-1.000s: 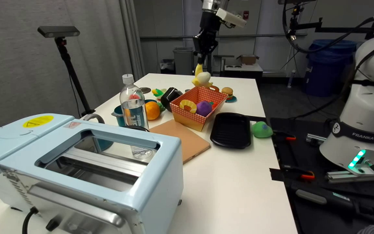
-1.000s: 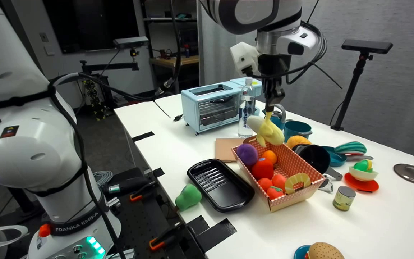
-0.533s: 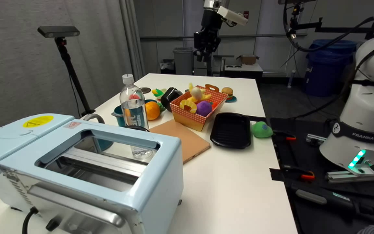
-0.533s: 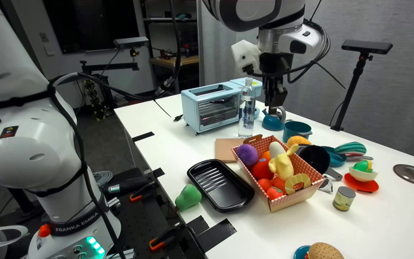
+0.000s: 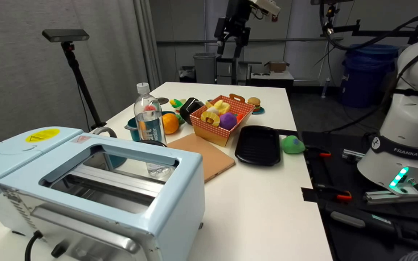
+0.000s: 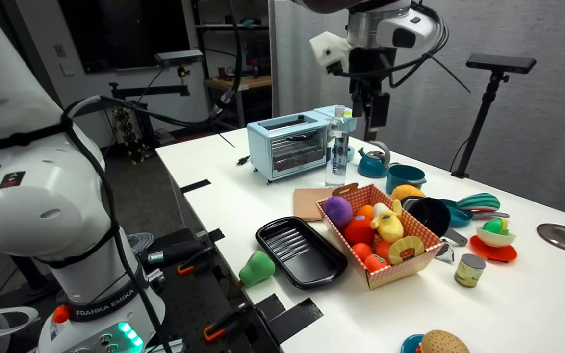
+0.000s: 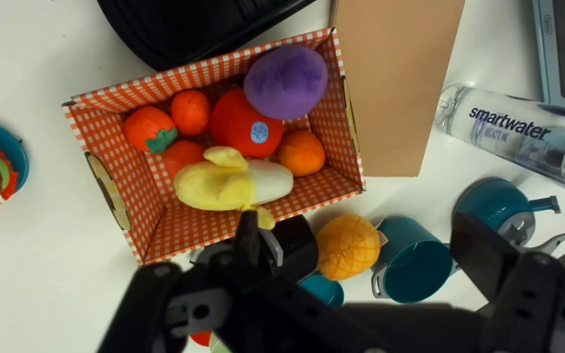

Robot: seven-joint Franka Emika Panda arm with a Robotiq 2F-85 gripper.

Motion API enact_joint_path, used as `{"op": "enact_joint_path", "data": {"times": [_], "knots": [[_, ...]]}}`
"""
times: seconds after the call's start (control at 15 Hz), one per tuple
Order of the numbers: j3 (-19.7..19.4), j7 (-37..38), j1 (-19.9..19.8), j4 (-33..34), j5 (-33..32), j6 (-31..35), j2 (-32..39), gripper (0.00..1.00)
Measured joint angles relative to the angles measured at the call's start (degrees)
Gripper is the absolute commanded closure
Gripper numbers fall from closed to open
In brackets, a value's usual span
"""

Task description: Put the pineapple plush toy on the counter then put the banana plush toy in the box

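The banana plush toy (image 7: 214,189) (image 6: 389,225), part peeled with a white tip, lies inside the box (image 7: 138,181) (image 6: 400,275) on top of red and orange plush pieces. One yellow peel flap reaches over the checkered wall in the wrist view. Outside the box, the pineapple plush toy (image 7: 348,247) (image 6: 406,192) rests on the white counter (image 5: 256,210), between a black pot and a teal pot. High above these hangs my gripper (image 5: 228,56) (image 7: 356,218), its fingers spread wide with nothing between them.
Close to the box stand a black dish (image 6: 302,252), a wooden board (image 7: 390,88) and a water bottle (image 6: 337,149). The teal pot (image 7: 412,264) and kettle (image 6: 373,164) are beyond the pineapple. A pale blue toaster (image 5: 122,181) occupies one end of the counter.
A second ago the banana hung from the shut gripper above the box. It has dropped in and tipped onto the other toys; my gripper has opened and risen.
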Motion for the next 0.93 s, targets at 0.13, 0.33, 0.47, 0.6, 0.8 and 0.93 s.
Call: {"op": "enact_joint_path", "data": {"times": [0.13, 0.33, 0.47, 0.6, 0.8, 0.93], "knots": [[0.0, 0.0, 0.0, 0.1, 0.0, -0.4, -0.2, 0.00], [0.0, 0.0, 0.0, 0.0, 0.0, -0.4, 0.4, 0.00], [0.0, 0.0, 0.0, 0.0, 0.0, -0.4, 0.4, 0.00], [0.0, 0.0, 0.0, 0.0, 0.0, -0.4, 0.4, 0.00], [0.0, 0.0, 0.0, 0.0, 0.0, -0.4, 0.4, 0.00], [0.0, 0.0, 0.0, 0.0, 0.0, -0.4, 0.4, 0.00]]}}
